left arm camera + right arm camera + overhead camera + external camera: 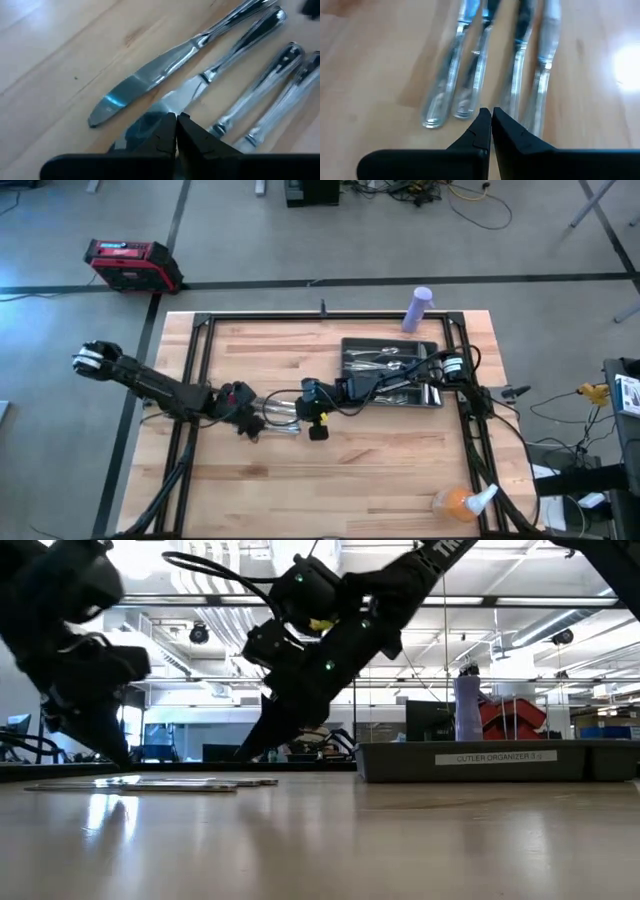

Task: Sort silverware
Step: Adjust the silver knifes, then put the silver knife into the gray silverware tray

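Several silver table knives (281, 412) lie flat side by side on the wooden table (380, 470), between my two grippers. My left gripper (176, 119) is shut, its tips over the blade of one knife (172, 100); the high view shows it at the knives' left end (247, 423). My right gripper (491, 114) is shut at the knives' handle ends (464, 107), on their right side (316, 418). In the low view the knives (150, 783) rest on the tabletop with both grippers low over them. More silverware lies in the dark tray (352, 345) behind. My left gripper points its shut fingers (162, 131) down at a slant over a knife's blade (186, 90); whether they touch it, I cannot tell. My right gripper has its shut fingers (506, 131) beside a knife's handle (516, 90), near its free end; touch cannot be told.
A dark cutlery organizer (500, 758) stands at the table's far right, with a purple bottle (417, 309) behind it. An orange spray bottle (460, 502) lies near the front right corner. A black frame (200, 340) runs around the work area. Bare wood lies toward the front.
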`<state>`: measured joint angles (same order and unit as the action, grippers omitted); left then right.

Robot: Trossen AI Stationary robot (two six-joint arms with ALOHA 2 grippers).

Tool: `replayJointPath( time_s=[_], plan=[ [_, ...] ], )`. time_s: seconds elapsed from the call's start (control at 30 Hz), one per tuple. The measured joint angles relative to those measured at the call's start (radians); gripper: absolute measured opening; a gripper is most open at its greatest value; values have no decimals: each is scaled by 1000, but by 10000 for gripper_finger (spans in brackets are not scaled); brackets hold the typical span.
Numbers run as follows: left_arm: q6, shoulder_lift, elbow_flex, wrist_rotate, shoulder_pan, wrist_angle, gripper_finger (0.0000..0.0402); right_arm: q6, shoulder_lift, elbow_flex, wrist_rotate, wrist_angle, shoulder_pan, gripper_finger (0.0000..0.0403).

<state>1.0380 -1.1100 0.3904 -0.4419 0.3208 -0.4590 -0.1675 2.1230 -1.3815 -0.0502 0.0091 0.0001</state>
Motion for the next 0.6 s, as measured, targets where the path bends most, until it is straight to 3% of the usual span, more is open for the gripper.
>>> replayJointPath(
  time_s=[0.13, 0.27, 0.6],
  plan=[
    [64, -13, 0, -81, 81, -14, 0, 47, -1, 52, 24, 144, 3, 0],
    [75, -45, 0, -100, 96, -38, 0, 87, 17, 93, 24, 286, 14, 0],
    [80, -150, 0, -121, 95, -54, 0, 117, 38, 101, 28, 321, 28, 0]
  ],
)
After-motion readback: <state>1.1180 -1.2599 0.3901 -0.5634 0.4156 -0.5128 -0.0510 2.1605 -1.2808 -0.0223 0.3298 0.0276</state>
